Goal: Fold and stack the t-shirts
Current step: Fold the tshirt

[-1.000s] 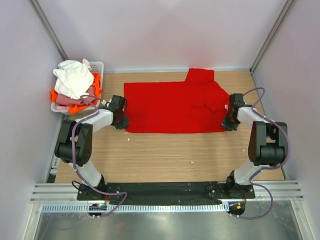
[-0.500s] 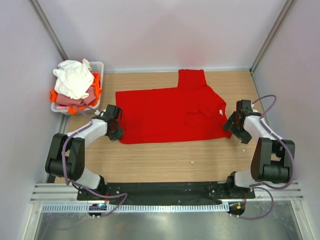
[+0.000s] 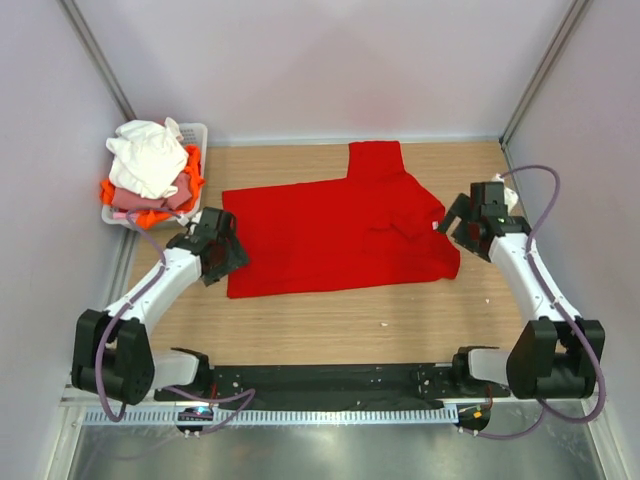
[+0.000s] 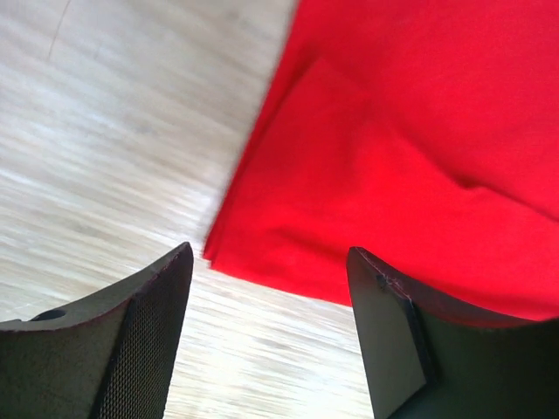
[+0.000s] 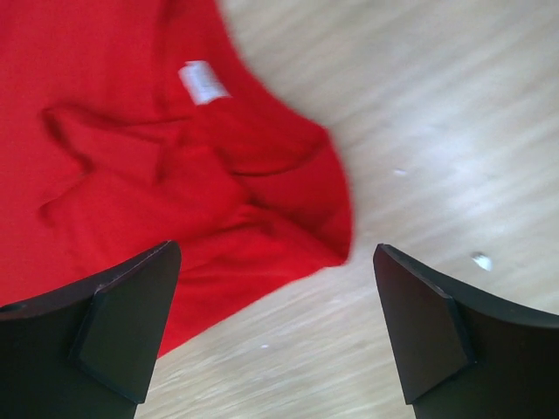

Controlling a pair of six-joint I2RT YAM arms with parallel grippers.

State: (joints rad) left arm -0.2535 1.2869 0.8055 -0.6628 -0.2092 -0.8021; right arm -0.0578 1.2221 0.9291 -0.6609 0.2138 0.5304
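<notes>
- Top external shows the red t-shirt (image 3: 340, 235) spread nearly flat across the middle of the bench (image 3: 330, 325). Its hem end lies toward the left arm, its collar end toward the right, and one sleeve points at the far wall.
- The left jaws stand apart over the shirt's near hem corner, gripping nothing. The right jaws gape wide above the collar end, equally empty.
- We judge that folding comes next. We would first flatten the bunched cloth beside the neck label (image 5: 203, 83), then grip well inside matching corners. Both sides should travel together so the edges meet squarely.
- At far left, the white slotted basket (image 3: 196, 132) holds a heap: a white shirt (image 3: 148, 155) on top, a pink shirt (image 3: 130, 198) beneath, and an orange shirt (image 3: 152, 215) lowest, spilling over the rim.
</notes>
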